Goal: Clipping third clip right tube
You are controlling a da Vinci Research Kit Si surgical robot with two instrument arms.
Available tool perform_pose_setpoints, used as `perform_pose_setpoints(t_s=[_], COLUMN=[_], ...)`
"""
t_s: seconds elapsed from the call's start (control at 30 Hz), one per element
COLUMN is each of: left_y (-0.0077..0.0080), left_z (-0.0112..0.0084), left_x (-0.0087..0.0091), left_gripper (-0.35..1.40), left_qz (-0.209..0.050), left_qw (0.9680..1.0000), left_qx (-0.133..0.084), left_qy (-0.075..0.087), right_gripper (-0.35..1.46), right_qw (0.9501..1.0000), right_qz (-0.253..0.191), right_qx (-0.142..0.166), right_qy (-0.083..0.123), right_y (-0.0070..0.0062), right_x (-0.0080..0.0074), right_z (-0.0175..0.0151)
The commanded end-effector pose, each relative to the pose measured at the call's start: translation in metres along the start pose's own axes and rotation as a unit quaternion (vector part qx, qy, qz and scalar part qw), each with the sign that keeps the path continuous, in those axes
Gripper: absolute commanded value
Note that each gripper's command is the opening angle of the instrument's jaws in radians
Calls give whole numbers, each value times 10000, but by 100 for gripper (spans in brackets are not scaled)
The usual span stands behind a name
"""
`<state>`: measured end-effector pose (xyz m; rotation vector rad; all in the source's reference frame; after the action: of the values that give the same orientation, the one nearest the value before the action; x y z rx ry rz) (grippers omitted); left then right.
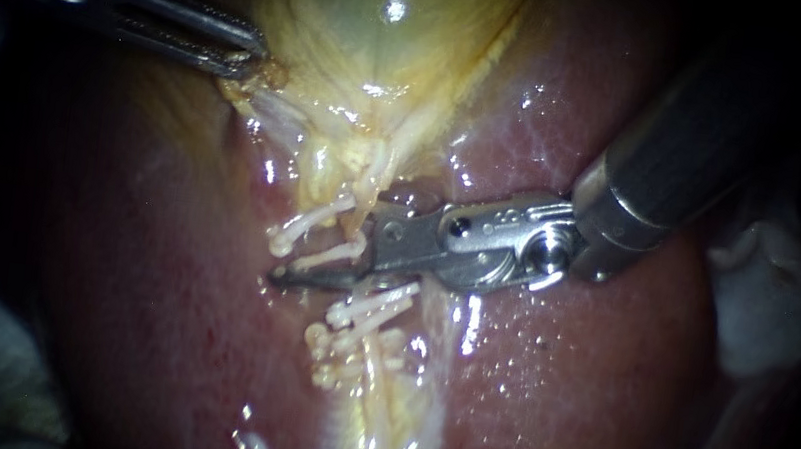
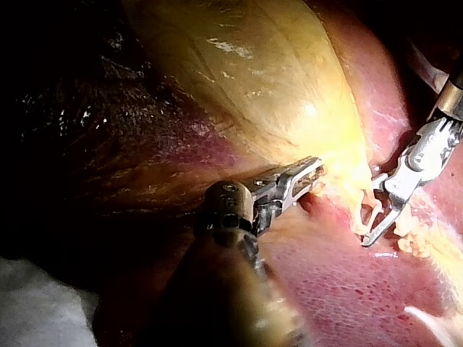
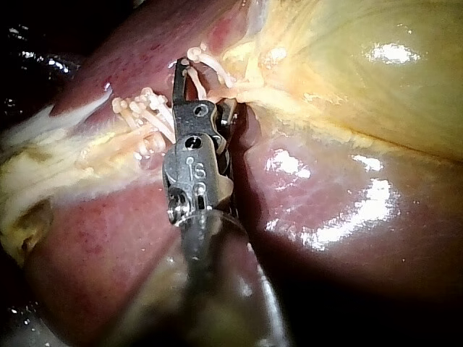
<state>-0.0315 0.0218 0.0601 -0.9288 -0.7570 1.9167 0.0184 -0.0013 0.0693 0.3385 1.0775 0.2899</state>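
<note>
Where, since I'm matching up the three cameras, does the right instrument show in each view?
Endoscope view: right instrument enters from upper right, tip central, below the gallbladder.
Left wrist view: right instrument lies ahead of the left instrument, off to its side.
Right wrist view: right instrument is the camera's own, tip among the clips.
Shared landmark: white clips beside its tip.

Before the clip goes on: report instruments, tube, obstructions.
Left instrument shut on gallbladder edge. Right instrument open, straddling tube between white clips. Nothing seen in the way.
</note>
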Motion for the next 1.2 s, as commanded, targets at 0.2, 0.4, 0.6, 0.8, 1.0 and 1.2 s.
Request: perform_pose_setpoints(t_s=[0.2,0.4,0.6,0.8,1.0,1.2], left_y=[0,0,0,0,0,0], left_z=[0,0,-1,-1,-1,-1], left_x=[0,0,-1,-1,-1,-1], left_gripper=[-35,-35,-35,-35,-35,-35], left_qz=[0,0,0,0,0,0], left_qw=[10000,10000,10000,10000,10000,10000], left_qx=[1,1,1,0,0,0], left_qy=[0,0,0,0,0,0], right_gripper=[50,50,50,49,49,49], right_qw=[9998,9944,9909,9873,9719,9516], right_qz=[174,913,1170,1376,1865,2406], right_qx=[25,517,648,756,1368,1749], right_qy=[14,87,174,259,434,776], right_y=[3,4,9,14,14,13], right_x=[4,2,-1,-4,-7,-8], right_z=[-20,-34,-48,-59,-64,-66])
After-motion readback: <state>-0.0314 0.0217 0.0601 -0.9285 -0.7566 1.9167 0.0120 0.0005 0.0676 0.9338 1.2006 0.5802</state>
